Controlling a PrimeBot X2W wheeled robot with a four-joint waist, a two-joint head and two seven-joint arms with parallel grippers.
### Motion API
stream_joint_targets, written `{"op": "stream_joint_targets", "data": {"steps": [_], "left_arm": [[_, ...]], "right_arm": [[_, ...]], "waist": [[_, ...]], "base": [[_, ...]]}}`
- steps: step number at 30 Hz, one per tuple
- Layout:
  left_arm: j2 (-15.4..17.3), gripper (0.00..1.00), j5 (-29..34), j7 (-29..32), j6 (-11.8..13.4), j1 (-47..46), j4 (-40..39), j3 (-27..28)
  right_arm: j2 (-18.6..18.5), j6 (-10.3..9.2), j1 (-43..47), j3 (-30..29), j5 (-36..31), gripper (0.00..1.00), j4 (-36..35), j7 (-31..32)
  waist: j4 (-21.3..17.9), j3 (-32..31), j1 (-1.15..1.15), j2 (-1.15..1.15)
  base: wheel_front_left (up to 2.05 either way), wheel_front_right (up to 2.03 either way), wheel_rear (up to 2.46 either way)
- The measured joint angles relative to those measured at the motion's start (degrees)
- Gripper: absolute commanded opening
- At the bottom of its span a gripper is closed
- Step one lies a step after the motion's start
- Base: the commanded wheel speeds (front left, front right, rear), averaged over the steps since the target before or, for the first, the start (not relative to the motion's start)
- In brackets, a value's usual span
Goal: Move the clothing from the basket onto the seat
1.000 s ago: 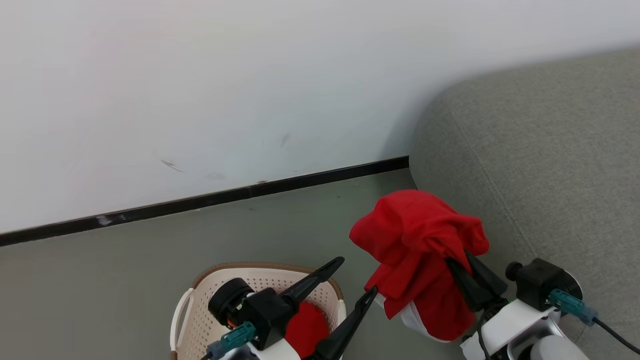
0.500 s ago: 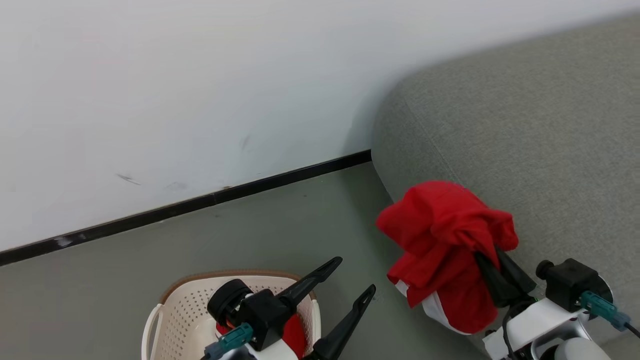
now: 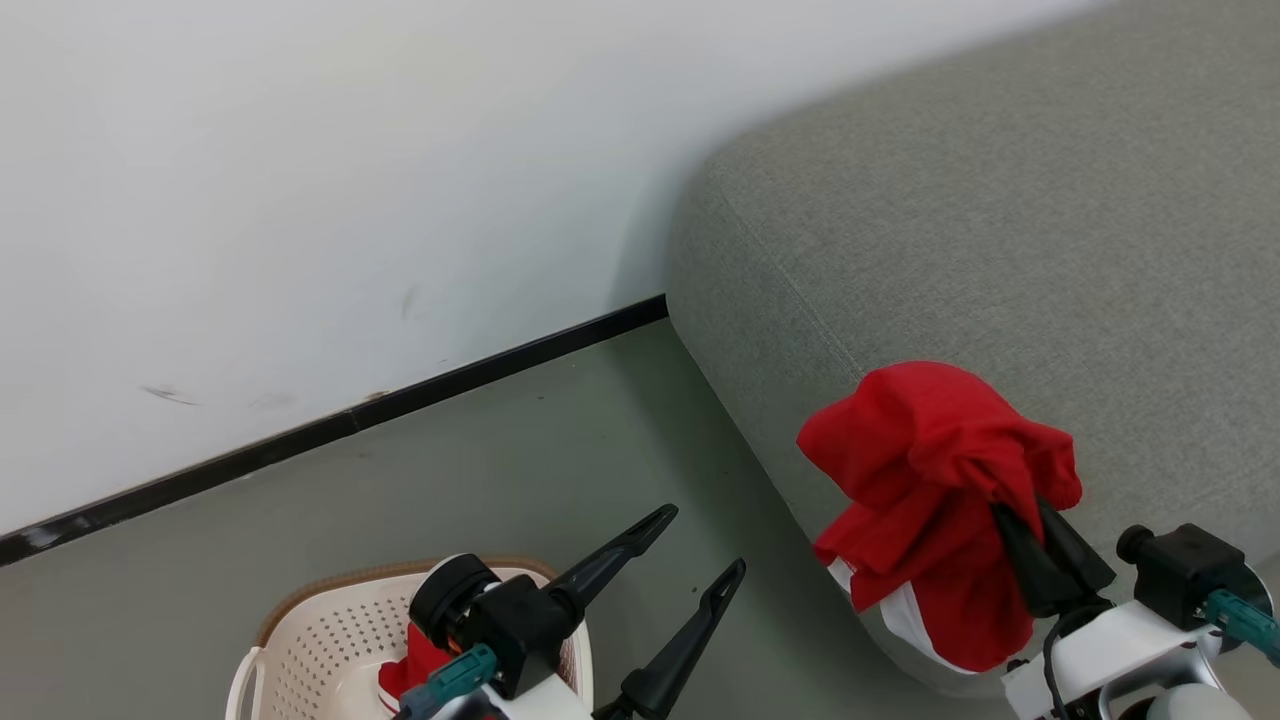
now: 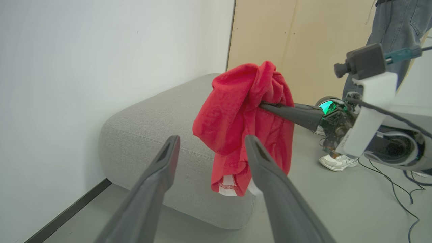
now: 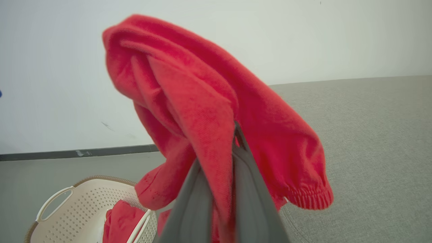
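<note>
A bright red garment with a white hem band (image 3: 935, 480) hangs bunched from my right gripper (image 3: 1005, 505), which is shut on it, over the near edge of the light grey seat (image 3: 1000, 230). The left wrist view shows the clothing (image 4: 236, 118) drooping beside the seat (image 4: 152, 118), pinched by the right gripper (image 4: 263, 105). Fabric (image 5: 189, 111) drapes over my right gripper (image 5: 236, 133) in its own view. Another red piece (image 3: 412, 668) lies in the cream basket (image 3: 310, 650) on the floor at lower left. My left gripper (image 3: 700, 542) is open and holds nothing, above the basket's right side.
A white wall with a black skirting board (image 3: 400, 400) runs behind the grey floor. A person's jeans leg (image 4: 391, 23) and white shoe (image 4: 337, 162) stand beyond the seat, by a wooden panel (image 4: 303, 40). Cables (image 4: 405, 199) trail on the floor.
The head view has swung right, so basket and wall sit further left. My right gripper has carried the red garment from above the floor to over the seat's edge.
</note>
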Motion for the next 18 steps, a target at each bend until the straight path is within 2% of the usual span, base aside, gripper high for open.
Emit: {"op": "stream_joint_targets", "data": {"steps": [11, 18], "left_arm": [[0.23, 1.00, 0.55, -0.14, 1.01, 0.03, -0.21, 0.22], [0.26, 1.00, 0.89, -0.14, 1.27, 0.07, -0.76, 0.22]], "right_arm": [[0.64, 0.00, -0.46, -0.86, 5.84, 0.00, 2.92, 0.00], [-0.69, 0.00, -4.70, -2.97, 8.44, 0.00, 6.34, 0.00]], "waist": [[-2.70, 1.87, 0.00, 0.00], [-2.92, 3.46, 0.00, 0.00]], "base": [[0.00, 0.00, 0.00], [0.00, 0.00, 0.00]]}}
